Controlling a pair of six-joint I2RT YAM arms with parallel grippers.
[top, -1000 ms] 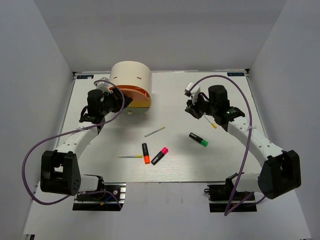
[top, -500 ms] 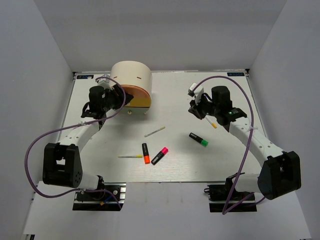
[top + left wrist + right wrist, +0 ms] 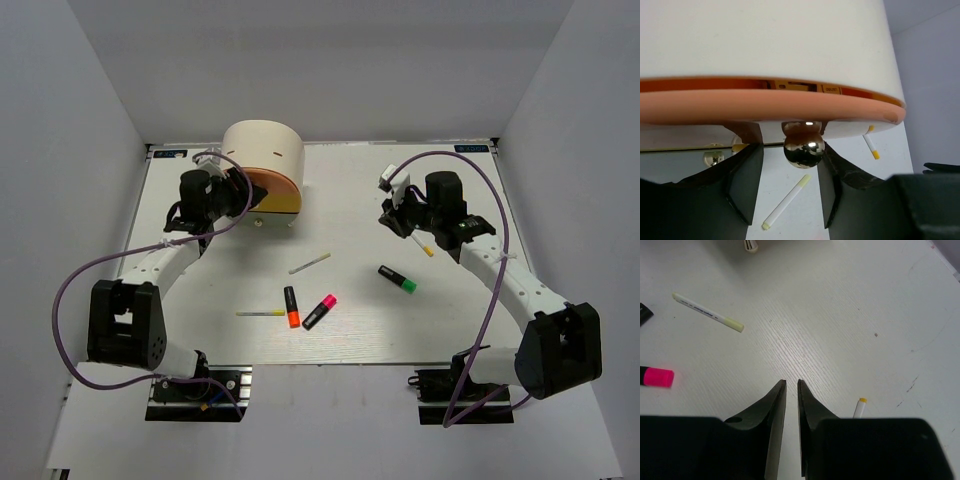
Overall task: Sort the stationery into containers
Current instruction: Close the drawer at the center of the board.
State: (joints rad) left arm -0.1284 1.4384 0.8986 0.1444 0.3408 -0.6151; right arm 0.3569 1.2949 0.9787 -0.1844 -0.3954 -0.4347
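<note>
Left wrist view puts my left gripper (image 3: 790, 151) at the cabinet's front. Its jaws are spread, and the round brass knob (image 3: 802, 149) sits between the fingers (image 3: 745, 185) without being clamped. I can see a gap on one side, and the other finger looks to be touching or nearly so. The knob belongs to the orange drawer (image 3: 765, 105), which lies almost flush under the cream cabinet (image 3: 765, 40).

From the top camera, that cabinet (image 3: 263, 150) stands at about 11 o'clock on the table (image 3: 470, 320), with a yellow drawer (image 3: 283, 207) below the orange one.

On the right wrist camera, my right gripper (image 3: 791, 385) hangs over bare table. Its fingers are pressed to a thin slit and grip nothing. A yellow-tipped pen (image 3: 859, 407) lies just beside it at 4 o'clock, a pale pen (image 3: 708, 312) at 10 o'clock, and a pink-capped highlighter (image 3: 655, 376) at 9 o'clock.

Overhead, the rest of the stationery lies loose around the table's middle. The orange-capped highlighter (image 3: 291, 306) and another thin pen (image 3: 260, 313) are at 7 o'clock from the centre. The green-capped highlighter (image 3: 397, 279) is at 4 o'clock.
</note>
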